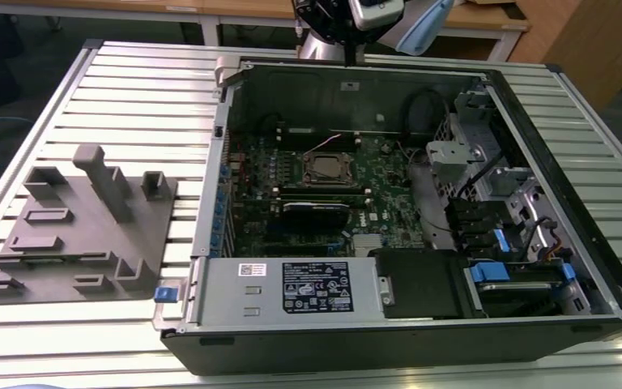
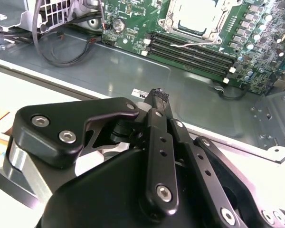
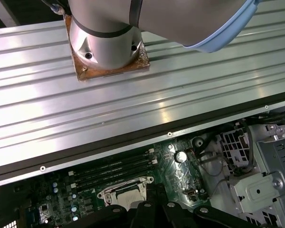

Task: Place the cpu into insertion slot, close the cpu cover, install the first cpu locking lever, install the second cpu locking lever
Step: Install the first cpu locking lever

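As the cpu (image 2: 199, 10) already lies in the insertion slot (image 2: 213, 34), the clenched, empty gripper (image 2: 157, 95) hovers well apart; a locking lever (image 2: 202, 42) looks unlatched.

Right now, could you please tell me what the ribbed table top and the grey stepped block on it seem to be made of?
The ribbed silvery table top looks like bare aluminium profile: long parallel grooves, bright sheen. The grey stepped block looks like matt plastic, perhaps printed: dull, even colour, no glare.
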Robot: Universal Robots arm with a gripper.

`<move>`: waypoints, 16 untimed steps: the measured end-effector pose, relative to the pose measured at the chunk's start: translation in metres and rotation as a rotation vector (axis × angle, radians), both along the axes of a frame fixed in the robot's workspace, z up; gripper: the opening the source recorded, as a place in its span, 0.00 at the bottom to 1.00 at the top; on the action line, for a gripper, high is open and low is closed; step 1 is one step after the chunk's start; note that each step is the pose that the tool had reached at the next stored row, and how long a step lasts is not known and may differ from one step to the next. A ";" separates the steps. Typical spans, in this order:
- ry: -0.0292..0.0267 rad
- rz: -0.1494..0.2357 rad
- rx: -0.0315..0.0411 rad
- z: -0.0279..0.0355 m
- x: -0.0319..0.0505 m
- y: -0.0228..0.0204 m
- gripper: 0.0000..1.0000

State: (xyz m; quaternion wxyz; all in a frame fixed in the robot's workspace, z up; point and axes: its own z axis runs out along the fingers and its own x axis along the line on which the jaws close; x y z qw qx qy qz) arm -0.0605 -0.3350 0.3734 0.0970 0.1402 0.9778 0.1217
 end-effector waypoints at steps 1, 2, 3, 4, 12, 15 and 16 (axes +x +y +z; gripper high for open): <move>0.0001 0.000 0.0000 0.0000 0.0000 0.0000 0.11; 0.0000 0.000 0.0001 -0.0003 0.0000 0.0000 0.11; 0.0000 0.000 0.0001 -0.0006 0.0000 0.0000 0.11; -0.0001 0.000 0.0001 -0.0006 0.0000 0.0000 0.11; -0.0001 0.000 0.0001 -0.0030 0.0000 0.0000 0.11; -0.0001 0.000 0.0001 -0.0039 0.0000 -0.0005 0.11; 0.0000 0.000 0.0000 -0.0044 0.0000 -0.0005 0.11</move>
